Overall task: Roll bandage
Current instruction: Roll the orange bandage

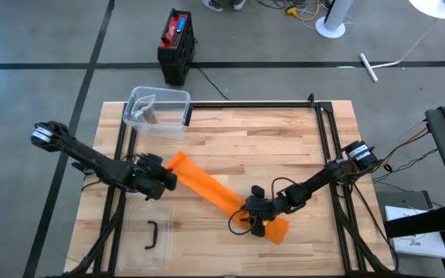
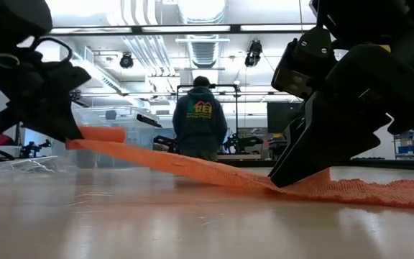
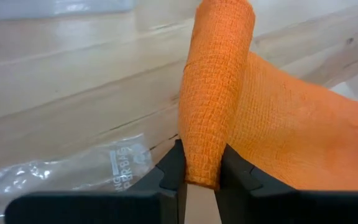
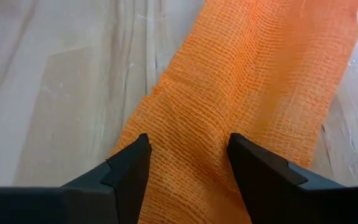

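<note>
Orange bandage (image 1: 207, 185) stretched diagonally across wooden table (image 1: 284, 147), rolled end lifted at L side. L gripper (image 3: 199, 180) clamped tight on rolled end. R gripper (image 4: 188, 163) fingers apart, pressing flat strip onto table near other end.

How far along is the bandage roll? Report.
Barely begun. The left gripper pinches a small rolled end of the orange bandage. The right gripper, open, presses the strip's far part to the table. Most of the strip lies flat, unrolled.
</note>
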You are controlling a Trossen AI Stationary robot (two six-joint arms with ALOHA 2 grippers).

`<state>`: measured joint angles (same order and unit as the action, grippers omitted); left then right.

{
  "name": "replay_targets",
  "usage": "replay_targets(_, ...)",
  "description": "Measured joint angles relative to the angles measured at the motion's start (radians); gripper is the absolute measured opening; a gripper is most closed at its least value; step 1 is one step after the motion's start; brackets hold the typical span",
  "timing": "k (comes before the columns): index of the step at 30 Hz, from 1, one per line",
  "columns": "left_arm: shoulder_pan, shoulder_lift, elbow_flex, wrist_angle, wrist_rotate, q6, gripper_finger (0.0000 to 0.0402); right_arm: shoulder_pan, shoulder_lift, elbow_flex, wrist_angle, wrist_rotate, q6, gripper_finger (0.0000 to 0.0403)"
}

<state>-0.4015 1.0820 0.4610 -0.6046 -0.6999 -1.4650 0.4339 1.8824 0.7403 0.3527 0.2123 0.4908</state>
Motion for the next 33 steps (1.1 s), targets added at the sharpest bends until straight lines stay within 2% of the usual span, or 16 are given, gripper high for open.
replay_targets(33,0.0,-0.596,0.0,-0.036,-0.016,0.23,0.005,0.001,0.0,0.0,-0.002,0.003,0.008,0.0219)
